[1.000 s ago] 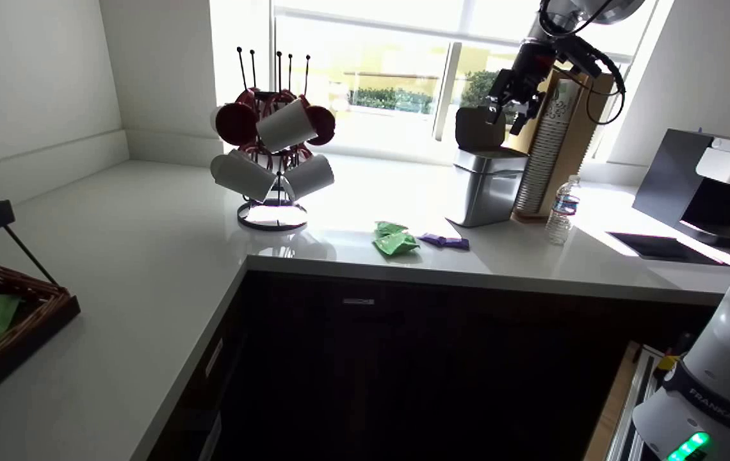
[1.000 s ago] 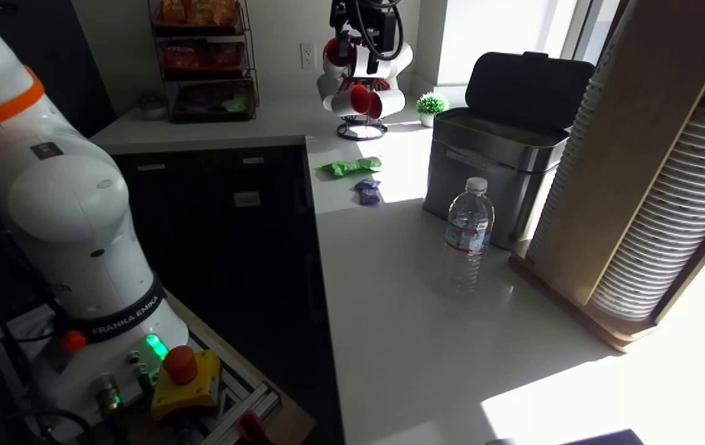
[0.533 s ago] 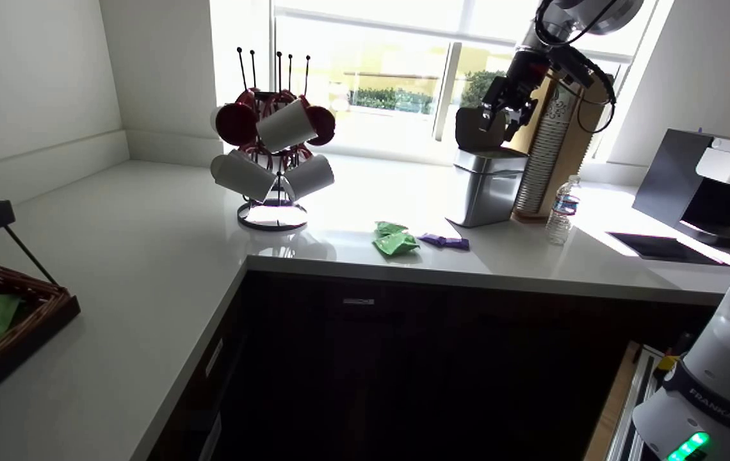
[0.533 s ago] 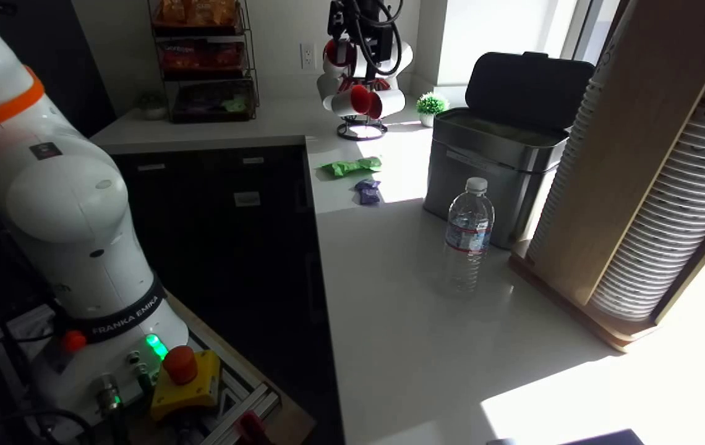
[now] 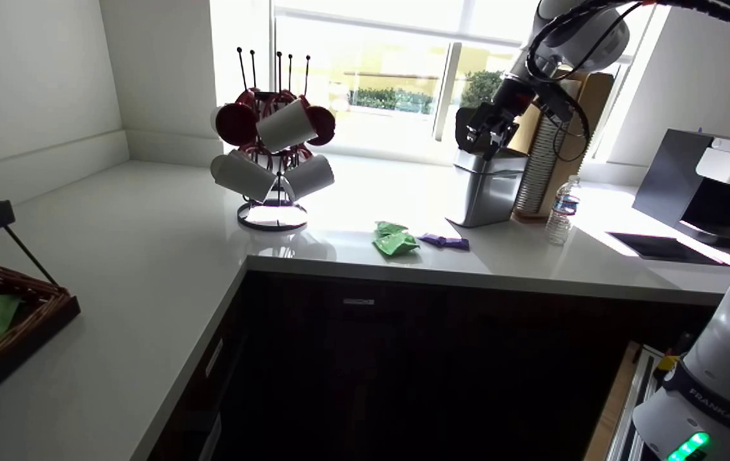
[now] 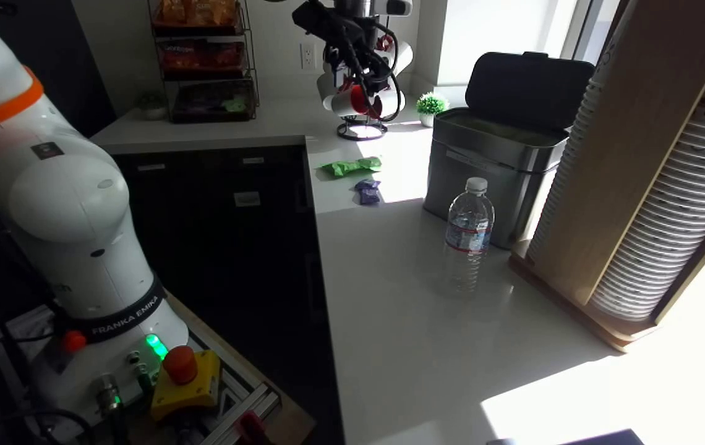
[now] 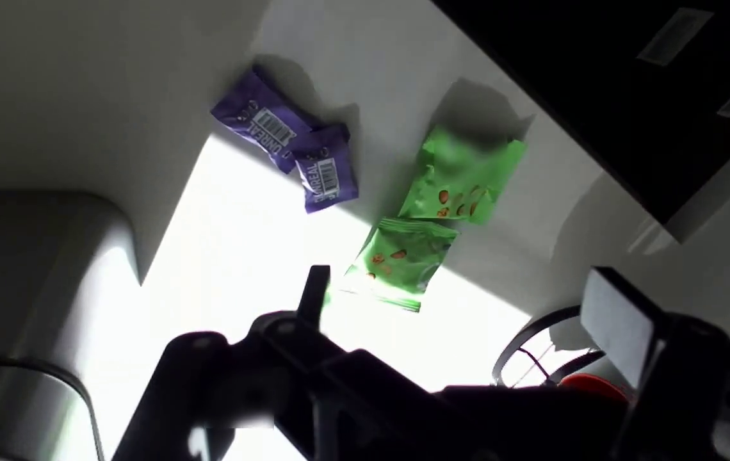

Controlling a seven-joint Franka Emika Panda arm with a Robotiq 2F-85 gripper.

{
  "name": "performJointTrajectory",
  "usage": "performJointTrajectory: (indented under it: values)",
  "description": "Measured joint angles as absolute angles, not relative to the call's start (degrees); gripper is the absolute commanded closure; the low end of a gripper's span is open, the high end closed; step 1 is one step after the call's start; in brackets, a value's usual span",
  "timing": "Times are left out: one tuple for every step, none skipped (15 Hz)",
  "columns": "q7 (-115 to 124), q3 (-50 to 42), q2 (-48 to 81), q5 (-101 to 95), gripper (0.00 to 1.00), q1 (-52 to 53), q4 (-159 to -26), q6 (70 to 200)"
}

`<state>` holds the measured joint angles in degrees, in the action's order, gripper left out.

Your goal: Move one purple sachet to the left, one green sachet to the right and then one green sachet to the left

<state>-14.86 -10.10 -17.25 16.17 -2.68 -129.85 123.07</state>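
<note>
Two dark purple sachets lie side by side, touching, on the white counter; the wrist view shows them at upper left, one and another. They also show in both exterior views. Two bright green sachets, one and another, lie beside them, touching each other; both exterior views show them. My gripper is open and empty, its fingers wide apart. In an exterior view, the gripper hangs well above the counter, in front of the bin.
A steel bin with raised lid stands behind the purple sachets. A mug rack stands left of the green ones. A water bottle, cup dispenser and coffee machine are farther along. A basket holds another green packet.
The gripper has moved down, and leftward in an exterior view, and the wrist has turned. The fingers stay open. The sachets have not moved.
</note>
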Motion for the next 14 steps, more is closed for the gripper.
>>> performJointTrajectory:
  values:
    - [-16.1, -9.97, -17.25, 16.71, 0.0, -2.3, -131.29, 124.93]
    - [-17.14, -9.73, -17.24, 16.91, 0.0, -1.96, -132.63, 126.77]
    - [-17.98, -9.4, -17.21, 16.94, 0.0, -1.61, -133.93, 128.63]
    - [-18.65, -9.06, -17.15, 16.95, 0.0, -1.17, -135.18, 130.71]
    - [-19.29, -8.65, -17.05, 16.94, 0.0, -0.66, -136.43, 132.92]
    - [-19.69, -8.21, -16.91, 16.94, 0.0, -0.16, -137.52, 134.99]
    - [-20.03, -7.79, -16.74, 16.94, 0.0, 0.38, -138.48, 137.03]
    - [-20.29, -7.4, -16.48, 16.94, 0.0, 0.94, -139.29, 138.89]
    - [-20.38, -7.02, -16.18, 16.94, 0.0, 1.45, -139.98, 140.7]
    - [-20.39, -6.69, -15.75, 16.93, 0.0, 1.98, -140.5, 142.35]
    - [-20.39, -6.38, -15.28, 16.84, 0.0, 2.33, -140.85, 143.54]
    - [-20.37, -6.03, -14.73, 16.66, 0.0, 2.54, -141.13, 144.64]
    - [-20.36, -5.74, -14.19, 16.62, 0.0, 2.61, -141.2, 145.21]
    - [-20.36, -5.58, -13.8, 16.62, 0.0, 2.61, -141.2, 145.46]
